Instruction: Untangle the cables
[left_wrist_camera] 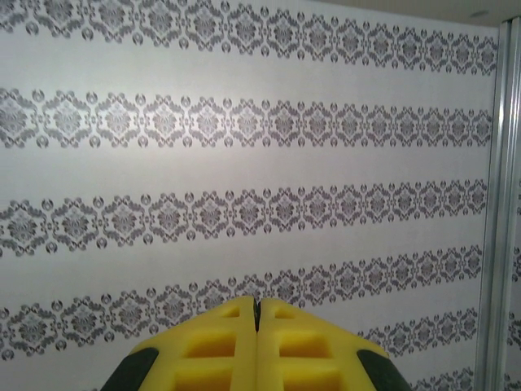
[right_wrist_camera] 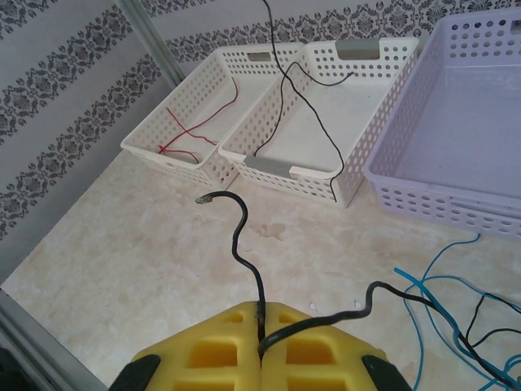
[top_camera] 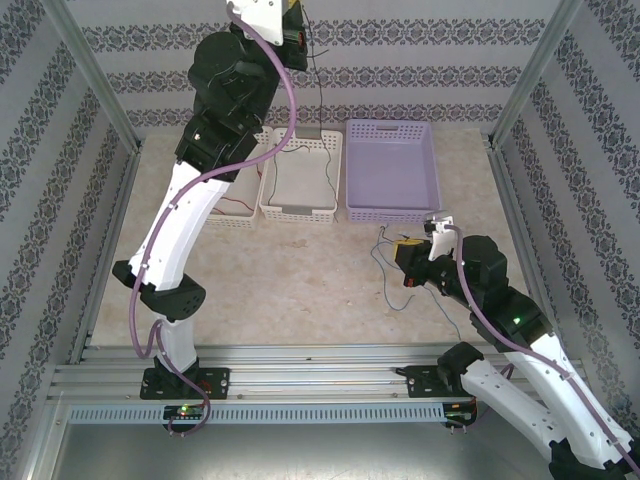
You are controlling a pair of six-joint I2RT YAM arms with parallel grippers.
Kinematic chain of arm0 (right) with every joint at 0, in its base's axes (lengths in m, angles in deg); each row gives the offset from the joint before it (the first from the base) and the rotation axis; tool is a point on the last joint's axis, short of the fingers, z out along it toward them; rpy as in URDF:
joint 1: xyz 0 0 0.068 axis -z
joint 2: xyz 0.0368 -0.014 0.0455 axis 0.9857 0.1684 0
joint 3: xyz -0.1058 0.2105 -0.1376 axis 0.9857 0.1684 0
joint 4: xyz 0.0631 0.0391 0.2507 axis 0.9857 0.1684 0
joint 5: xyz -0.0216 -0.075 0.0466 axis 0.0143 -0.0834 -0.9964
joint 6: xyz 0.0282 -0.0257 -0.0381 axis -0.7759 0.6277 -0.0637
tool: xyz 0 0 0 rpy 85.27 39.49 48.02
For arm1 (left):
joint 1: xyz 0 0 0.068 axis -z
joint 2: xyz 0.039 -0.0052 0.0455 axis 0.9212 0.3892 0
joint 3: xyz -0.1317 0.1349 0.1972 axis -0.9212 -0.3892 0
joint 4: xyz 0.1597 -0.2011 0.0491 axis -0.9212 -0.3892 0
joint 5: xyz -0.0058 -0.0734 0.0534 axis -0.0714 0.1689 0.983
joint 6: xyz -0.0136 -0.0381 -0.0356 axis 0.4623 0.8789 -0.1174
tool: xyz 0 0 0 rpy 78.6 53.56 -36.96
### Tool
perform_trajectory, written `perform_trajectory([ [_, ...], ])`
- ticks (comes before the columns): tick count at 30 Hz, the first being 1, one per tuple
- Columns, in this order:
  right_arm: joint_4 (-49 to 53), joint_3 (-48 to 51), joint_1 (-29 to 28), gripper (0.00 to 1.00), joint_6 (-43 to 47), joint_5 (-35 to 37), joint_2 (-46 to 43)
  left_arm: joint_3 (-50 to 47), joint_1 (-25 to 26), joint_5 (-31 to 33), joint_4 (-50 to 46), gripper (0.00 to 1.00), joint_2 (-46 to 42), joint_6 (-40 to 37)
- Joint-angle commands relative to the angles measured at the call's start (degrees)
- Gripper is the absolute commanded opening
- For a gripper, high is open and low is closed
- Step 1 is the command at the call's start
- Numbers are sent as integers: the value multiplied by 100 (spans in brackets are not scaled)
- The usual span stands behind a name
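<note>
Overhead view shows left tool (top_camera: 302, 22) pinching hanging wire (top_camera: 318, 90); right wrist shows right tool (right_wrist_camera: 260, 314) clamping black cable (right_wrist_camera: 238, 236).

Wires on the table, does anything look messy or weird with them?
Yes. A thin black wire hangs in the air from the raised left jaws down into the middle white basket. On the table, a blue wire lies crossed with the thicker black cable pinched in the shut right jaws.

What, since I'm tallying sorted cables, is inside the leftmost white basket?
A red cable lies loose on the floor of the leftmost white basket. The near wall hides the floor strip right behind it; from above, the left arm covers much of the basket.
</note>
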Motion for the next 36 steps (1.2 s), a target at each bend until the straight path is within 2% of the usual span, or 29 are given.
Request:
perform_trajectory([
  [1,-260,56,7,0,-14,-91,19,-111,9,102,563,0,-223,-290],
  [8,-251,-15,8,0,35,-84,56,-271,15,218,1108,0,-419,-495],
  [13,-286,-33,7,0,43,-89,92,-834,70,248,2105,0,-780,-582],
  [17,-349,-59,7,0,54,-102,168,-680,109,151,1948,0,-773,-439],
  [26,-418,-33,7,0,83,-134,259,-1203,123,465,2456,0,-559,-1135],
  [36,-471,-12,6,0,137,-168,311,-1210,114,502,2739,0,-299,-1297],
])
